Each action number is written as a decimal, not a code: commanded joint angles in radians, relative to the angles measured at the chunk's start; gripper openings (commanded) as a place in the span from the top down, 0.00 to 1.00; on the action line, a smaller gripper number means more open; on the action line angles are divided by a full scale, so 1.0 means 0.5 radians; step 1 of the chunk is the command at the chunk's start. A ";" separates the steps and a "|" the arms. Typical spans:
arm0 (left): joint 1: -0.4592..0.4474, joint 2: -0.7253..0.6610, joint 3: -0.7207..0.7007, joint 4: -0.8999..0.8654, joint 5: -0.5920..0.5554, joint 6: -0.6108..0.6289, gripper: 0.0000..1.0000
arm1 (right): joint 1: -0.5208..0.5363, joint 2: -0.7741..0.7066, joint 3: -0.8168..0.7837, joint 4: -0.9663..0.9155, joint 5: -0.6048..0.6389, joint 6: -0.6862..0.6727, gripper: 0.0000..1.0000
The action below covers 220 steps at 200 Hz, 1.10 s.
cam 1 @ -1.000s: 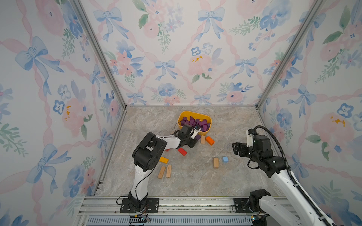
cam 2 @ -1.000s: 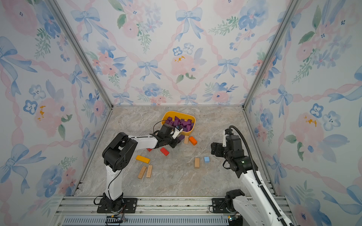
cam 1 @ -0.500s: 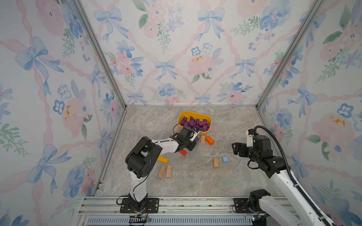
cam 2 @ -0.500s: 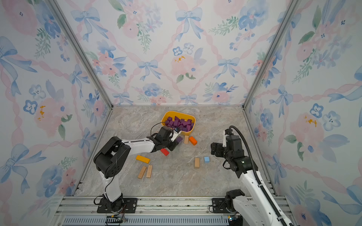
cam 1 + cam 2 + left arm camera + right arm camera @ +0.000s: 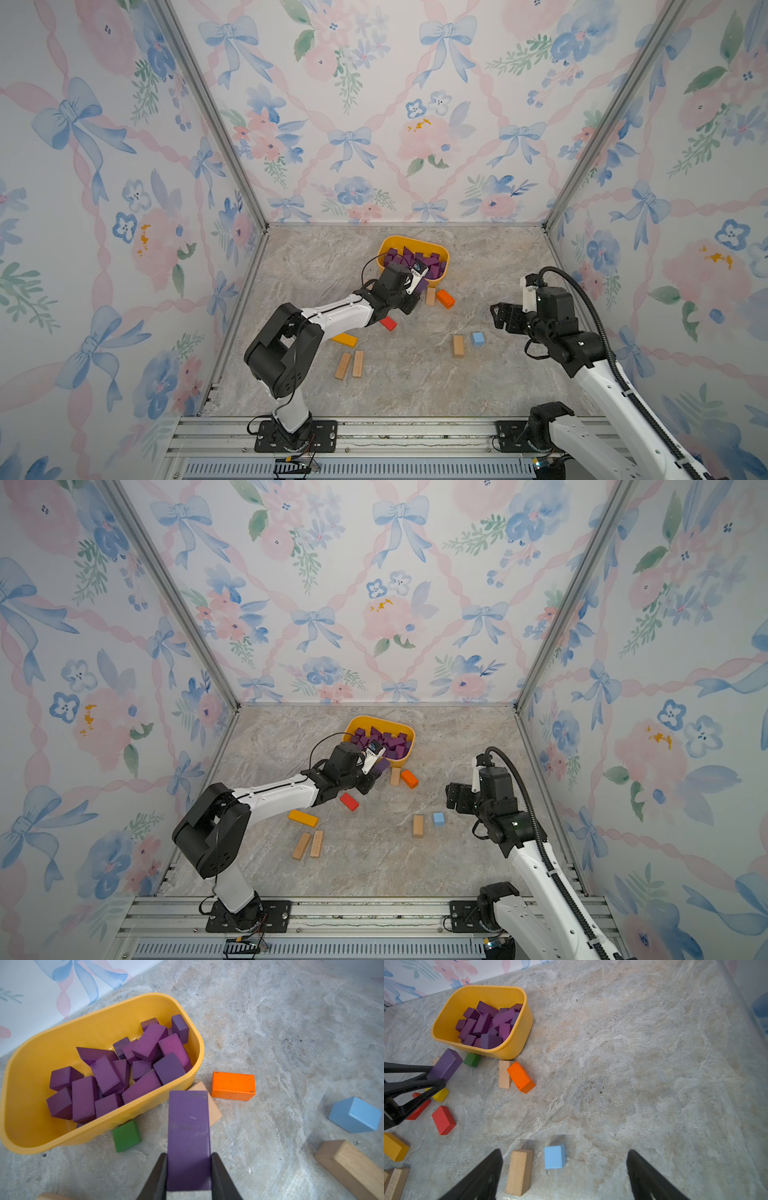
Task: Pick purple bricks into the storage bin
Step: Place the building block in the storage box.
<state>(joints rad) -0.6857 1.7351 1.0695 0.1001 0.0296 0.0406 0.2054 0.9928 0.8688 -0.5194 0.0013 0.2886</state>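
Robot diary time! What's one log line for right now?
left gripper: shut on purple bar, just outside storage bin | right gripper: open, empty | purple bricks: piled inside bin

Shallow yellow storage bin (image 5: 62, 1039), rectangular with rounded corners, upright and open side up on the far part of the bench (image 5: 415, 395). Inside, heaped purple bricks (image 5: 145, 1047): dark purple cubes, rectangular bars and at least 1 wedge, tilted and overlapping, crowded toward 1 side. Outside the bin, 1 more purple bar (image 5: 188, 1138), long and flat-faced, pinched at 1 end between 2 black fingers (image 5: 158, 1176). Free end pointing at the bin's near long wall, just short of the rim. Seen in a top view (image 5: 381, 766) just beside that wall.
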 commanded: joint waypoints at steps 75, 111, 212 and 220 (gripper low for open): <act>0.104 0.415 0.526 -0.001 -0.150 -0.029 0.66 | -0.089 0.085 -0.040 0.066 -0.128 0.046 0.07; 0.129 0.498 0.663 -0.006 -0.261 -0.024 0.29 | -0.128 0.091 -0.053 0.064 -0.129 0.037 0.04; 0.166 -0.302 -0.231 0.467 -0.885 -0.113 0.03 | -0.172 0.059 -0.295 0.451 0.153 0.037 0.03; 0.190 -0.408 -0.375 0.562 -0.905 -0.131 0.03 | -0.175 0.049 -0.347 0.520 0.264 0.032 0.03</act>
<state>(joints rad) -0.6178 1.6707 1.0443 0.2138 -0.3168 0.0013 0.1287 1.0233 0.7624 -0.3790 0.0013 0.3061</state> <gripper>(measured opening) 0.963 0.972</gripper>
